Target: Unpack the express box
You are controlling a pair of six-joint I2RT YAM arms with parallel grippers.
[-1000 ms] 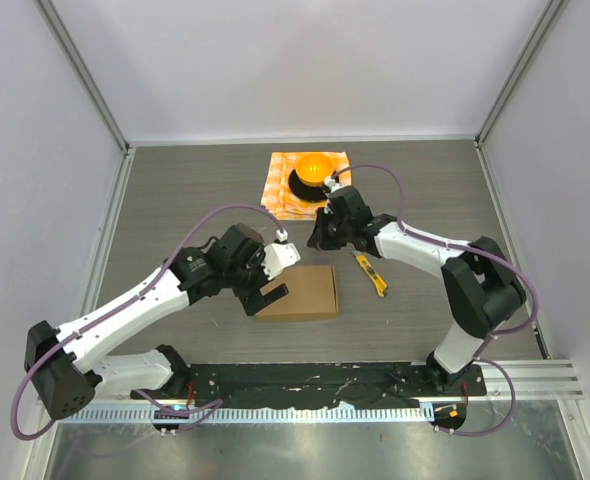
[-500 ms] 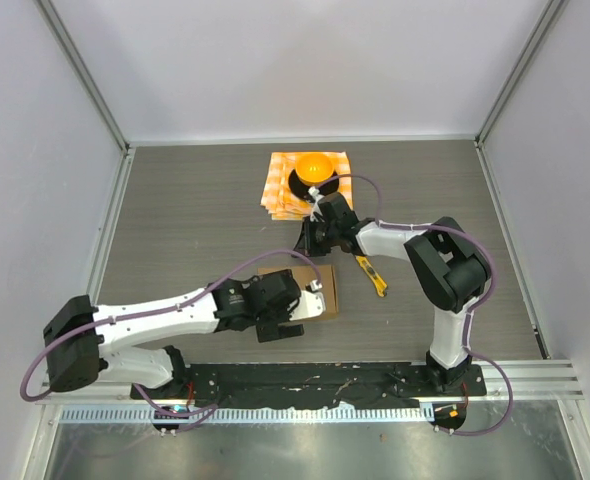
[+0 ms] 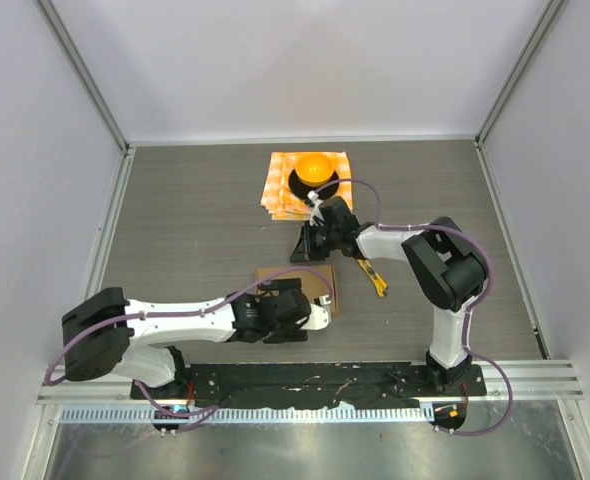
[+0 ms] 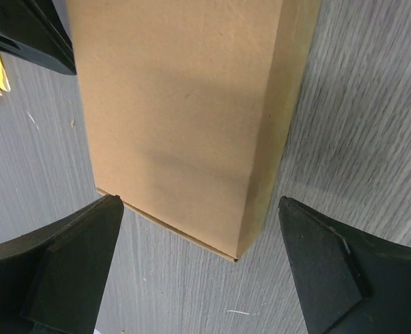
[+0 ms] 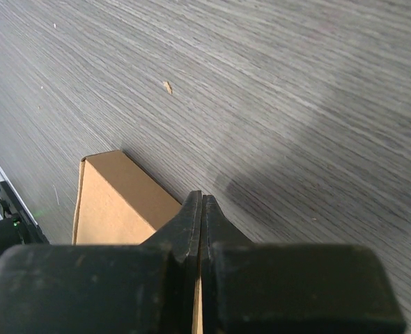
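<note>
The express box (image 3: 323, 283) is a plain brown cardboard mailer lying flat and closed near the table's front middle. My left gripper (image 3: 293, 302) hovers low over its near end. In the left wrist view the box (image 4: 184, 118) runs away from me, and my left gripper (image 4: 199, 200) stands wide open, a finger on either side of the near corner, touching nothing. My right gripper (image 3: 304, 248) is shut and empty at the box's far edge. In the right wrist view its closed tips (image 5: 202, 200) point down just beside the box (image 5: 115, 205).
A yellow utility knife (image 3: 375, 276) lies on the table right of the box. Behind the box is an orange-checkered cloth (image 3: 280, 198) with a black plate (image 3: 297, 184) holding an orange bowl (image 3: 314, 166). Grey walls enclose the table.
My left arm has swung from the box's left side round to its near end, gripper still open. My right gripper has come nearer, down to the box's far edge, still shut.
</note>
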